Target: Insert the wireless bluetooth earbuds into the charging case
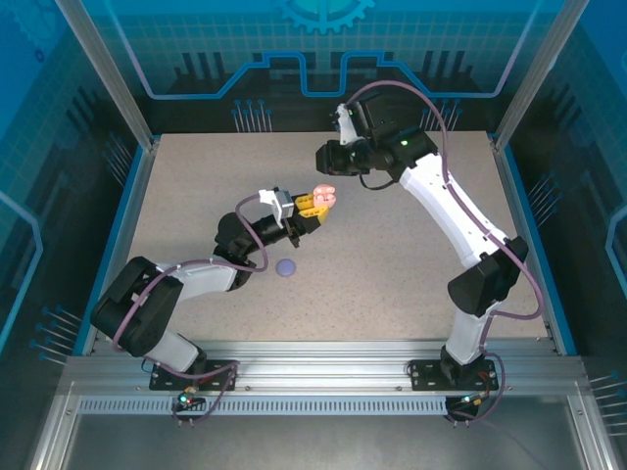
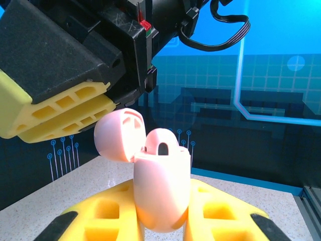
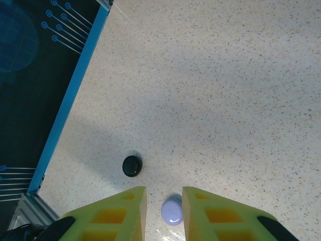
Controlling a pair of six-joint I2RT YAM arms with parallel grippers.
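The yellow fingers [image 2: 100, 211] of the left end effector [image 2: 161, 193] fill the bottom of its wrist view, clenched on either side of the pale pink charging case [image 2: 161, 193]. The case stands with its long axis upright and its mouth turned up. Its domed lid [image 2: 119, 134] is swung open on a hinge to the left, and the hollow inside faces the camera. A rounded pink hump with a dark oval slot [image 2: 163, 147] rises from the mouth; I cannot tell if it is an earbud or part of the case. Just above the lid hangs the right end effector [image 2: 95, 100], its two yellow fingers lying close together.

From overhead the case [image 1: 324, 196] is two small pink lobes held off the desk [image 1: 392, 284] at the tip of the left end effector [image 1: 310, 208], pointing toward the far right. The right end effector [image 1: 326, 158] hovers near it. A purple round case [image 1: 286, 267] lies on the desk beside the left arm.

The right wrist view looks down at a slant. Its fingers [image 3: 120, 211] stand a narrow gap apart, and the purple case [image 3: 173, 211] shows through it on the desk below. A black round case [image 3: 132, 165] lies near, to the left. These fingers pinch nothing.
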